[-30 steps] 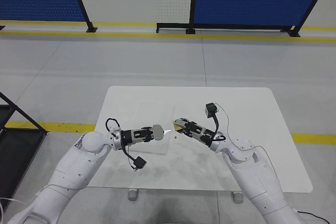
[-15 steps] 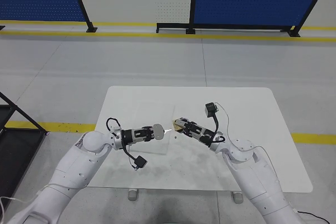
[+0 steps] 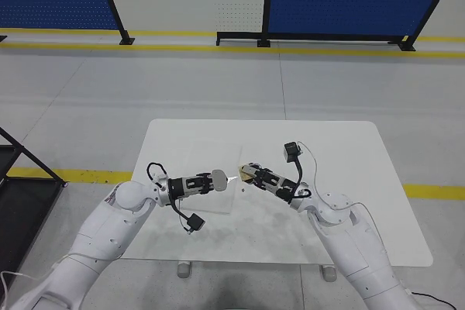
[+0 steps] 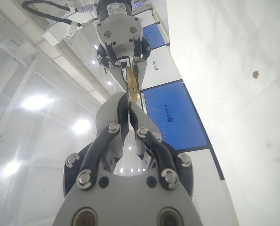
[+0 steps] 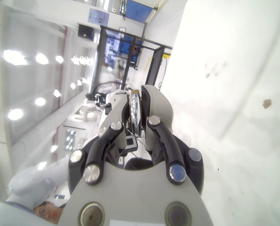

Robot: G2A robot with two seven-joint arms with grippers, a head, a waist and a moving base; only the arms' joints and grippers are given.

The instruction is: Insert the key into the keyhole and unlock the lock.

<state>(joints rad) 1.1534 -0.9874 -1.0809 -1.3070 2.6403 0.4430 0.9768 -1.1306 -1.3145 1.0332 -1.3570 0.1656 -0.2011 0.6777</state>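
Brass lock (image 4: 132, 83) — keyhole (image 4: 132, 90) facing key (image 3: 231, 181) — pinched in right gripper (image 5: 135, 102).

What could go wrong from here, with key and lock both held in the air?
1. The key is pinched thinly at the tips of the left gripper. If it is slightly off the keyhole, pushing may twist it or make it slip.
2. The lock is held only by the right gripper above the table. A hard push could tilt it or knock it loose.
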